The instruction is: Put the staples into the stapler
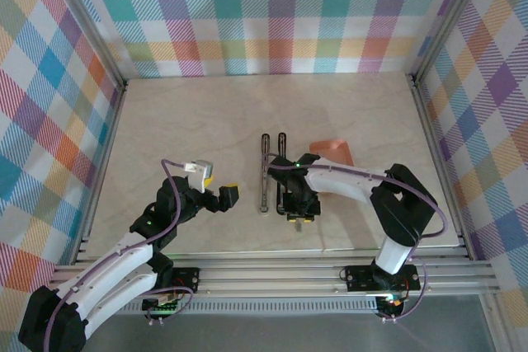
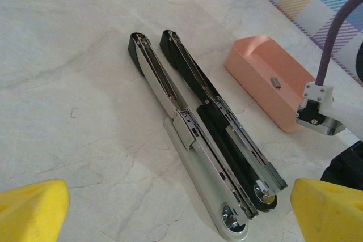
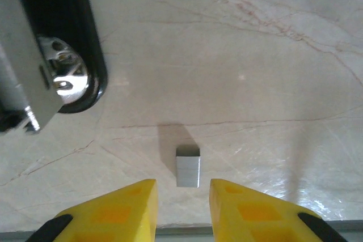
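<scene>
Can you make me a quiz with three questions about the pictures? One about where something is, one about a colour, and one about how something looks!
1. Seen from above, where is the pink tray from the staplers?
A. Left
B. Right
C. On top

2. What colour are the robot's fingers?
A. Yellow
B. Green
C. Red

3. How are the staplers?
A. Shut
B. Standing up
C. Opened out flat

Answers:
1 B: the top view shows the tray to the right of the staplers.
2 A: both wrist views show yellow fingers.
3 C: the two long staplers lie opened out side by side on the table.
</scene>
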You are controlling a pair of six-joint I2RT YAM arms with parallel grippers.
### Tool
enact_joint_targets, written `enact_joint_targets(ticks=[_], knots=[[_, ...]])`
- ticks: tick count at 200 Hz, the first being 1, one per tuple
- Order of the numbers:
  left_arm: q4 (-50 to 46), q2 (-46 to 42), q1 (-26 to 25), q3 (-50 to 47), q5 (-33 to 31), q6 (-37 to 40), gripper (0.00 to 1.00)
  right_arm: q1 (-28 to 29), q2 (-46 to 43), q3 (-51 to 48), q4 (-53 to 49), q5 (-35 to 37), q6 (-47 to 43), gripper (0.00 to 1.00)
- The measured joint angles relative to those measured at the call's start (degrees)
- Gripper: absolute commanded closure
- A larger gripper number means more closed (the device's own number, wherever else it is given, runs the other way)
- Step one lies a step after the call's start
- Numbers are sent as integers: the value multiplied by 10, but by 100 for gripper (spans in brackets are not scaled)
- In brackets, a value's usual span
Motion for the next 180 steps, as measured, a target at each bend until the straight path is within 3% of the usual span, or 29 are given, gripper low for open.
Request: enact_joint_targets(ticks=[180], knots=[[0,0,0,0,0,0,0,-13,40,-24,30,-38,-20,72]])
